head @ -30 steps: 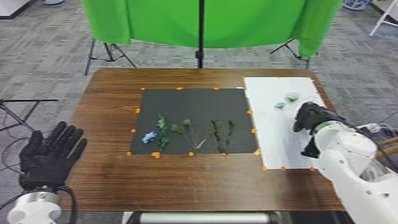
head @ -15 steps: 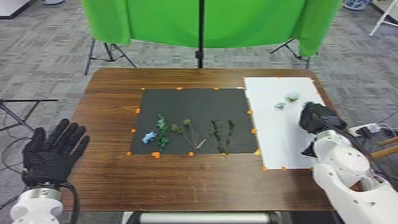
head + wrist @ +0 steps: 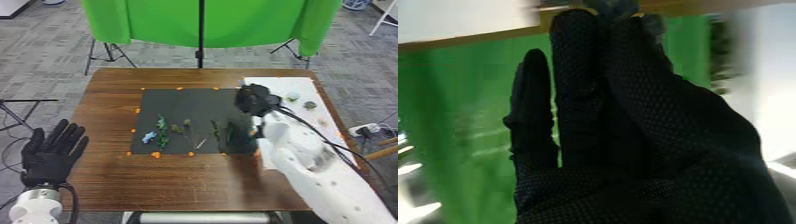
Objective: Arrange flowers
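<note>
Blue flower (image 3: pixel 149 135) and leafy green stem (image 3: pixel 163 131) are seen side by side on the dark mat (image 3: pixel 178 102), with slender green sprigs (image 3: pixel 216 131) laid out to their right. Over on the white sheet (image 3: pixel 275 86), a pale flower head (image 3: pixel 293 95) and a grey-green one (image 3: pixel 310 105) are found close together. And here is the right hand (image 3: pixel 256 99), held above the border of mat and sheet, its arm slanted over the sheet from the lower right corner. In the right wrist view nothing is held in the right hand (image 3: pixel 629 200), about half open with long, straightened fingers; one finger is held apart from the rest. At the table's left edge, the left hand (image 3: pixel 49 160) is held flat, its straight fingers fanned a little and pointed forward, with nothing gripped.
</note>
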Tool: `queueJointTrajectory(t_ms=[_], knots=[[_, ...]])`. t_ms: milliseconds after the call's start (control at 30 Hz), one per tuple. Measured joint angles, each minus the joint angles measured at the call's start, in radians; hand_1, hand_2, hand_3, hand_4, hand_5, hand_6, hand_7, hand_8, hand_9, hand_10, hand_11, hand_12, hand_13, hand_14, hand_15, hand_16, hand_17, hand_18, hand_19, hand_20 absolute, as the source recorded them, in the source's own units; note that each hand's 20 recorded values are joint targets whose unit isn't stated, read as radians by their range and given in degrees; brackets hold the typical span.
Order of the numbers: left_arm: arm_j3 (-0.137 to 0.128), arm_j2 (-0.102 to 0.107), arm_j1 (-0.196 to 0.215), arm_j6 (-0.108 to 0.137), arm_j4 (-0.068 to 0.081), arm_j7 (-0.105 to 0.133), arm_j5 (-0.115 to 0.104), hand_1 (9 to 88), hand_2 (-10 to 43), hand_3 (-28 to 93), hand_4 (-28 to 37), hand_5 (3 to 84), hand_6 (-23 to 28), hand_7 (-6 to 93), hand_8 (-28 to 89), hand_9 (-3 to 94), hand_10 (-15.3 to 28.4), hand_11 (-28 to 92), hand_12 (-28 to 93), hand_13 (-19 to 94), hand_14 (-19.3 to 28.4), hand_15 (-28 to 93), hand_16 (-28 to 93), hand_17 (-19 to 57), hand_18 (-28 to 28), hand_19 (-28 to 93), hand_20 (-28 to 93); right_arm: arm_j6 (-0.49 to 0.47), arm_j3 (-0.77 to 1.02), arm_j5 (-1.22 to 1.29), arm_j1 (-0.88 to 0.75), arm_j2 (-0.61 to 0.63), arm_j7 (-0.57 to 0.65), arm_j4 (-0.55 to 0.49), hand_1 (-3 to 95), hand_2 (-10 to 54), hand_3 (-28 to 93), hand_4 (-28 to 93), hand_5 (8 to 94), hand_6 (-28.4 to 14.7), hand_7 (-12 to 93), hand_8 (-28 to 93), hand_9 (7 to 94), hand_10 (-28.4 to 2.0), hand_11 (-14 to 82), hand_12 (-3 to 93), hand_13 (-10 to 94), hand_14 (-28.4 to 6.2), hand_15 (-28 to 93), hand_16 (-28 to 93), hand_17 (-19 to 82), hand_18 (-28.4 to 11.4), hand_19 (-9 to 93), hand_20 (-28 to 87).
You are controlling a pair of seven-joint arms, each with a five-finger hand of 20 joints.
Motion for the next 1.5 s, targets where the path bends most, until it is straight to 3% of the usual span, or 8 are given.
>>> queueJointTrajectory(t_ms=[267,433,633,833,1033,1233,1367,1500], knots=[[0.034,0.022,-0.019,0.002,0.004,0.006,0.000,29.2,15.8,69,-28.3,48.2,10.2,10.7,-9,43.6,15.5,21,11,38,14.9,37,-6,-6.0,14.0,38,14,-0.086,-0.188,-0.066,0.249,-0.280,-0.119,0.306,67.9,-9.5,64,-28,68.4,0.3,18,-3,74.2,-10.4,6.7,35.9,67,-4.3,35,43,32,-15.4,71,38],[0.052,0.037,-0.032,0.003,0.006,0.015,-0.001,29.0,15.7,69,-28.3,48.2,10.2,10.7,-9,43.6,15.5,21,11,38,14.8,37,-6,-5.9,14.0,38,14,-0.135,-0.191,-0.123,0.301,-0.433,-0.117,0.399,67.6,-9.5,64,-28,67.3,0.5,17,-4,73.4,-10.4,6.5,35.5,67,-4.6,35,43,32,-15.4,70,37],[0.050,0.050,-0.023,0.008,-0.002,0.024,-0.006,29.1,15.8,69,-28.3,48.2,10.2,10.8,-9,43.7,15.5,21,11,38,14.8,38,-6,-5.9,14.0,38,14,-0.152,-0.235,-0.200,0.299,-0.502,-0.101,0.383,67.1,-9.5,65,-28,65.8,0.6,17,-10,69.5,-11.2,10.8,30.5,66,-4.6,35,42,31,-15.1,69,36],[0.051,0.056,-0.047,0.008,0.013,0.006,-0.005,29.3,15.9,69,-28.3,48.3,10.1,10.9,-9,43.8,15.6,21,11,38,14.9,38,-6,-5.9,14.0,38,14,-0.169,-0.244,-0.218,0.275,-0.519,-0.091,0.388,67.2,-9.5,64,-28,65.0,0.5,17,-13,66.8,-11.4,13.9,26.9,64,-4.6,34,41,31,-14.3,68,34],[0.044,0.056,-0.049,0.008,0.014,-0.001,-0.005,29.2,15.9,69,-28.3,48.3,10.1,10.9,-9,43.8,15.5,21,11,38,14.9,38,-6,-5.9,14.0,38,14,-0.168,-0.234,-0.251,0.238,-0.525,-0.066,0.409,66.4,-9.5,65,-28,62.9,0.2,16,-13,65.9,-11.8,14.3,25.7,64,-4.5,34,42,30,-14.6,68,34],[0.044,0.056,-0.049,0.007,0.015,-0.001,-0.005,29.0,15.8,69,-28.3,48.1,10.1,10.9,-9,43.7,15.5,21,11,38,14.9,38,-6,-6.0,14.0,38,14,-0.152,-0.241,-0.171,0.227,-0.520,-0.007,0.403,64.2,-9.5,65,-28,58.5,-0.7,14,-12,60.6,-12.6,16.3,17.2,63,-5.1,36,41,30,-16.0,70,34],[0.046,0.051,-0.055,0.006,0.023,-0.014,-0.004,29.0,15.7,69,-28.3,48.2,10.1,10.9,-9,43.6,15.5,21,11,38,14.9,38,-6,-5.9,14.0,38,14,-0.128,-0.214,-0.015,0.214,-0.518,0.086,0.348,63.3,-9.5,66,-28,56.3,-1.2,14,-12,58.2,-13.0,14.8,15.9,62,-5.6,38,39,29,-16.5,70,33],[0.042,0.034,-0.052,0.005,0.024,-0.022,-0.003,28.8,15.6,69,-28.3,48.2,10.1,10.9,-9,43.7,15.5,21,11,38,14.9,38,-6,-5.9,14.0,38,14,-0.068,-0.130,0.138,0.163,-0.506,0.164,0.216,63.3,-9.5,67,-28,56.1,-1.6,13,-12,57.3,-13.2,13.7,15.4,61,-5.9,39,39,29,-16.4,70,32]])
